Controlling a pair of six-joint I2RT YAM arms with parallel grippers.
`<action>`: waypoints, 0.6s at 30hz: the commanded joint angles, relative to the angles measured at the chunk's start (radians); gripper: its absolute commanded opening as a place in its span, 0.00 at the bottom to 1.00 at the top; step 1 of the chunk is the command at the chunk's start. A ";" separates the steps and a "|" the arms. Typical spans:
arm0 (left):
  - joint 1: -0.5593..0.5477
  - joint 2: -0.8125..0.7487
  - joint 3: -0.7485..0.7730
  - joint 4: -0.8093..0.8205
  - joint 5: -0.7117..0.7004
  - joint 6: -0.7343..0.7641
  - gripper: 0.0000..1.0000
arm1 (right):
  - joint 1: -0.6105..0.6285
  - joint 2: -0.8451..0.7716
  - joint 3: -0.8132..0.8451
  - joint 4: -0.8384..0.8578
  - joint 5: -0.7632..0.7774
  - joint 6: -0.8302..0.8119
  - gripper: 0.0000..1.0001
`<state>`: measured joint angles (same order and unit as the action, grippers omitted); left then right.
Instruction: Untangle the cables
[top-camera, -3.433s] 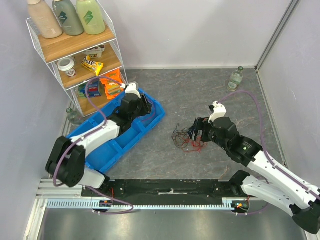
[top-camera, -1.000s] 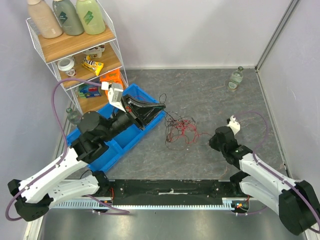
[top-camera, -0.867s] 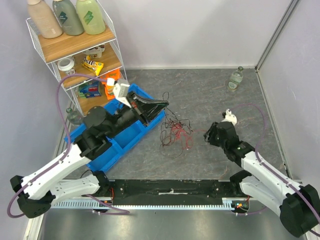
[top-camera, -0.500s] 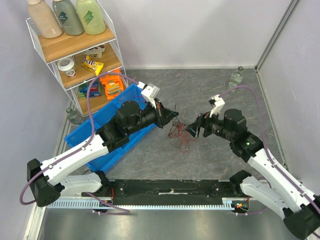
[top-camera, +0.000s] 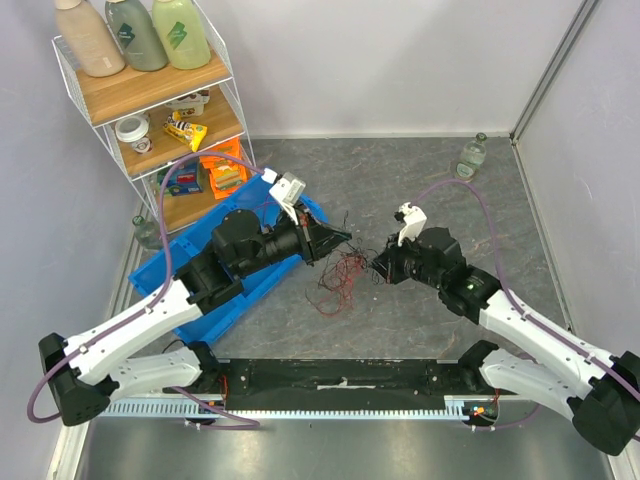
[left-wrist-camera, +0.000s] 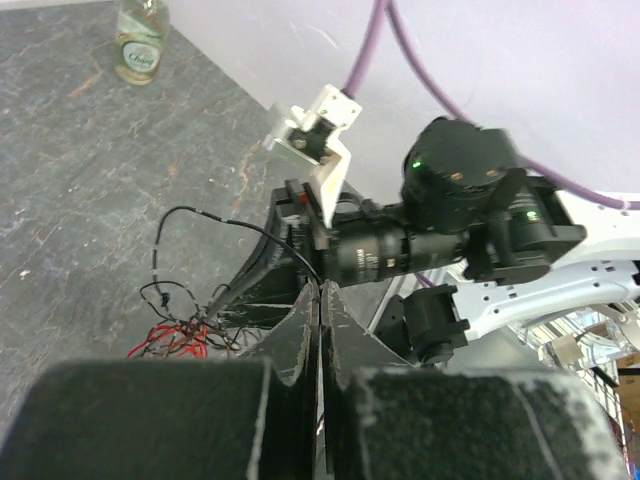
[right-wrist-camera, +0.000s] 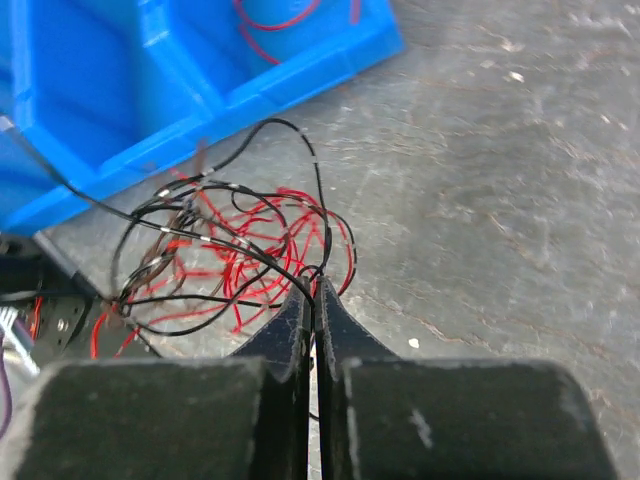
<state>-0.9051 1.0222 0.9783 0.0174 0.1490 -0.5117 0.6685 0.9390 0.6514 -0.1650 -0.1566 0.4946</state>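
The cables (top-camera: 340, 280) are a loose tangle of thin red and black wires hanging above the grey floor between my two grippers. My left gripper (top-camera: 338, 240) is shut, and a black cable (left-wrist-camera: 230, 225) arcs from its tips down to the bunch (left-wrist-camera: 180, 330). My right gripper (top-camera: 378, 268) faces it from the right, also shut. In the right wrist view a black wire (right-wrist-camera: 250, 255) runs into the closed tips (right-wrist-camera: 313, 285), with the red loops (right-wrist-camera: 250, 250) just beyond them.
A blue bin (top-camera: 240, 285) lies left of the tangle, under the left arm, with red wire inside (right-wrist-camera: 270, 15). A wire shelf rack (top-camera: 150, 110) stands at the back left. A glass bottle (top-camera: 472, 156) stands by the far right wall and another (top-camera: 144, 231) beside the rack.
My right gripper opened wide, moved left and down into the tangle, then closed on a black wire. My left gripper closed and moved up and to the right; the bunch now hangs between them.
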 joint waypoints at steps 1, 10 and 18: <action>0.002 -0.069 0.014 0.047 0.099 -0.001 0.02 | 0.000 -0.015 -0.071 0.052 0.262 0.166 0.00; 0.000 -0.376 0.065 -0.011 -0.017 0.192 0.02 | -0.187 0.026 -0.088 -0.320 0.764 0.387 0.01; 0.000 -0.438 0.129 -0.192 -0.212 0.279 0.02 | -0.334 -0.038 -0.070 -0.217 0.561 0.196 0.04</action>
<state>-0.9051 0.5571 1.0962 -0.0589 0.0696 -0.3202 0.3595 0.9455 0.5369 -0.4591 0.4965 0.8238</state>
